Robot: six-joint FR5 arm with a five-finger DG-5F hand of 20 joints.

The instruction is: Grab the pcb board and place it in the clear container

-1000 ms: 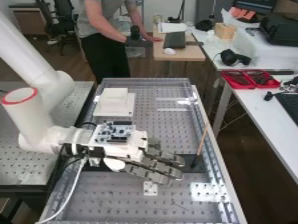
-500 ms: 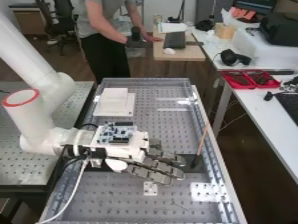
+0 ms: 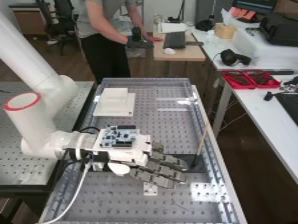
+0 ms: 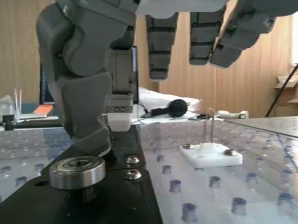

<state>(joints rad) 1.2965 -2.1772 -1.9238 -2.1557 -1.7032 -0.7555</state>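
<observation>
Red plastic trays (image 3: 223,76) sit side by side on the white side desk (image 3: 263,112), holding brownish and dark things too small to tell apart. Further back on that desk stands a light wooden box (image 3: 225,31), its contents hard to make out, with black headphones (image 3: 234,58) in front of it. Clear plastic edging (image 3: 143,80) runs along the far end of the perforated grey desk (image 3: 100,200); whether it belongs to the clear container, I can't tell.

The blue and white circuit board (image 3: 120,136) lies flat on top of the white wrist housing (image 3: 137,154), just behind the dark grey robot hand (image 3: 157,169). The robot hand is released, its fingers extended and nothing in its grasp, low over the perforated desk. In the wrist view its thumb (image 4: 83,107) reaches down close to a round steel bearing (image 4: 77,172) on a long black plate (image 4: 126,205); I can't tell whether they touch.

Beside that plate is a small white block with two upright metal pins (image 4: 211,156). A thin brown stick with a dark tip (image 3: 202,142) stands tilted past the fingertips. Farther up the perforated desk, a white square block (image 3: 114,96) rests on a flat white plate (image 3: 126,111).
</observation>
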